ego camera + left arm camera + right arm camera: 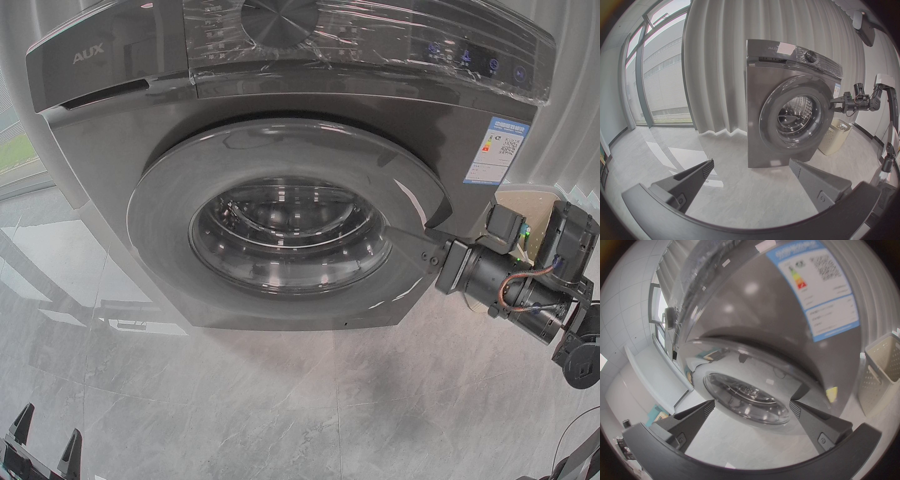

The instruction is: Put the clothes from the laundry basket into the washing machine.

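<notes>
The laundry basket [834, 136], a pale perforated one, stands on the grey floor [312, 400] just beside the washing machine [125, 156], at its right side. I cannot tell what lies inside it. The round door [287, 225] of the machine looks closed against the front. The right gripper [406, 240] is at the right edge of this door, its fingers spread wide and holding nothing. The left gripper [751, 165] hangs low over the floor, well apart from the machine, also wide open and holding nothing.
</notes>
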Tool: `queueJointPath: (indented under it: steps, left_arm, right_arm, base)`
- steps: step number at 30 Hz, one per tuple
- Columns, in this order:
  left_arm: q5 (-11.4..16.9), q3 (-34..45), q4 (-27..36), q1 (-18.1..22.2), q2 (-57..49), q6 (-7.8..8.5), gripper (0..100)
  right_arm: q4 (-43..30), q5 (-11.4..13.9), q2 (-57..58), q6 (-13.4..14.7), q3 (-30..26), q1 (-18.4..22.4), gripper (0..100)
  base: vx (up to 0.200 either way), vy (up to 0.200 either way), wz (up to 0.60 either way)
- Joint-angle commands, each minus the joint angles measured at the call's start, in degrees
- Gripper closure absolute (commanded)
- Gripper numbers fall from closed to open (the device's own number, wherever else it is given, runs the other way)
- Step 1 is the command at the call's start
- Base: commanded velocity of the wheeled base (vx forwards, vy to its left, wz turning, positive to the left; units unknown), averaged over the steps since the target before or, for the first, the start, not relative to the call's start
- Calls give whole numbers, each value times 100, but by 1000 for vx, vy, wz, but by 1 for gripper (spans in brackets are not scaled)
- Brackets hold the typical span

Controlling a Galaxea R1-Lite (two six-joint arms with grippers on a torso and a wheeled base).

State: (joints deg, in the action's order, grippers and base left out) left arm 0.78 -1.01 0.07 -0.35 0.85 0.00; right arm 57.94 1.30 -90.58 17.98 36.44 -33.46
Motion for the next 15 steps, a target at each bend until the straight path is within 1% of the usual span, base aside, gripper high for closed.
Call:
queueJointPath:
  steps: [1, 6, 7, 10, 12, 15]
  left_arm:
    - [1, 101, 1, 0, -85, 0, 0]
    - [10, 101, 1, 0, -85, 0, 0]
    - [10, 101, 1, 0, -85, 0, 0]
    - [10, 101, 1, 0, -85, 0, 0]
    - [19, 101, 1, 0, -85, -9, 0]
    - [10, 101, 1, 0, -85, -9, 0]
  right_arm:
    - [68, -25, 40, -14, -5, 24, 0]
    - [59, -78, 172, -14, -93, 68, 0]
    - [59, -201, 295, -23, -181, 33, 0]
    - [59, -253, 383, -23, -304, -20, 0]
    - [51, -227, 594, -58, -708, -99, 0]
    - [51, -210, 954, -181, -1455, -380, 0]
  base:
    - [0, 0, 0]
    - [0, 0, 0]
    - [0, 0, 0]
    - [0, 0, 0]
    - [0, 0, 0]
    - [0, 0, 0]
